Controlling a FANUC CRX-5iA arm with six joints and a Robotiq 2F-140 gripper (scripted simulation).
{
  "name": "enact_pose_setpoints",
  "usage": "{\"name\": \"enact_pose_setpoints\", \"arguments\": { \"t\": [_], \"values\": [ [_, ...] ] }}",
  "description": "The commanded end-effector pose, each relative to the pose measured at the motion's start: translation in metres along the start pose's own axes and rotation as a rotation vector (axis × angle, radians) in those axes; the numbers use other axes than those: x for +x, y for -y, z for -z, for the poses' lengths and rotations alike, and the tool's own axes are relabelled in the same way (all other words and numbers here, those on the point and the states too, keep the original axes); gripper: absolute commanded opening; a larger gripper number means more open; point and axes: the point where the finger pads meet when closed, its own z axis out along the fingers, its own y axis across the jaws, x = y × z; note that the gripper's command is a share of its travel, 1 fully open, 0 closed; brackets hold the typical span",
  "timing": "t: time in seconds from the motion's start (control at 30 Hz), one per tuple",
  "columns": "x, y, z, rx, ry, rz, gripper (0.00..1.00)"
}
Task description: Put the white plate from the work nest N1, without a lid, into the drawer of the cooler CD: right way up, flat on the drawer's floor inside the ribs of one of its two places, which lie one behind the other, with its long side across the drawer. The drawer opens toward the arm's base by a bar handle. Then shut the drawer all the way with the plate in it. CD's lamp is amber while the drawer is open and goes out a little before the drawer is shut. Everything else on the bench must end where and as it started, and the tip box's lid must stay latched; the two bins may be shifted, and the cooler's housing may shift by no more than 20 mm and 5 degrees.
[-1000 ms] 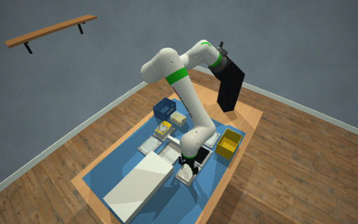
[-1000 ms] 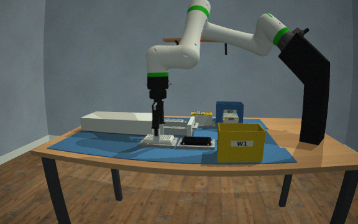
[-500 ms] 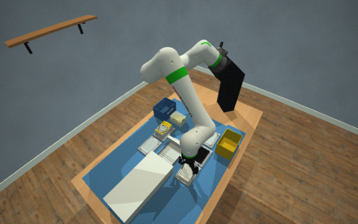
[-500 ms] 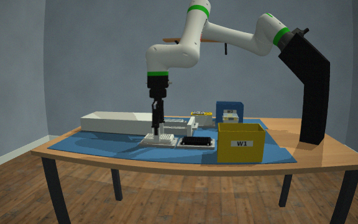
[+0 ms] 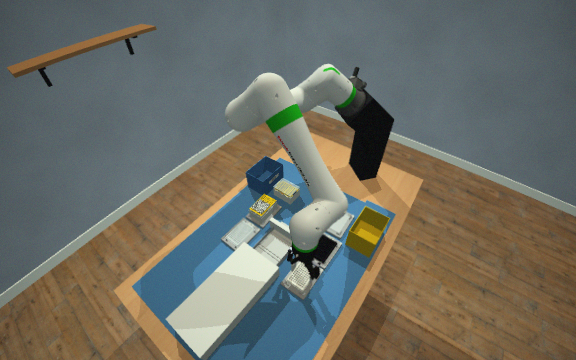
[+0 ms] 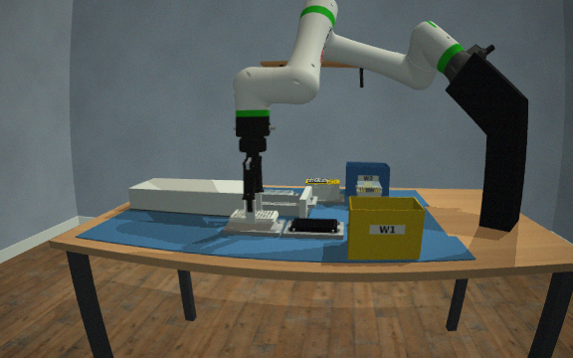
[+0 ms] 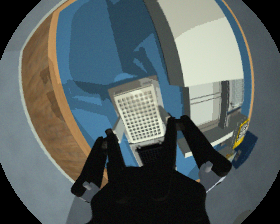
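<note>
We look down past our gripper (image 7: 143, 137), its fingers closed against the near end of the white plate (image 7: 139, 113), which hangs at the centre just above its nest (image 7: 118, 91). The cooler (image 7: 184, 23) stretches away toward one o'clock. The blue mat (image 7: 91, 36) fills ten o'clock, with the table's (image 7: 40, 76) edge at nine.
</note>
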Motion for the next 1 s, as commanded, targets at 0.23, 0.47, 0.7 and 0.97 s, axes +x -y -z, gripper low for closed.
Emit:
{"name": "enact_pose_setpoints", "arguments": {
  "t": [0.23, 0.47, 0.7, 0.97],
  "values": [
    [0.000, 0.000, 0.013, 0.000, 0.000, 0.000, 0.00],
    [0.000, 0.000, 0.020, 0.000, 0.000, 0.000, 0.00],
    [0.000, 0.000, 0.029, 0.000, 0.000, 0.000, 0.00],
    [0.000, 0.000, 0.037, 0.000, 0.000, 0.000, 0.00]
  ]
}}
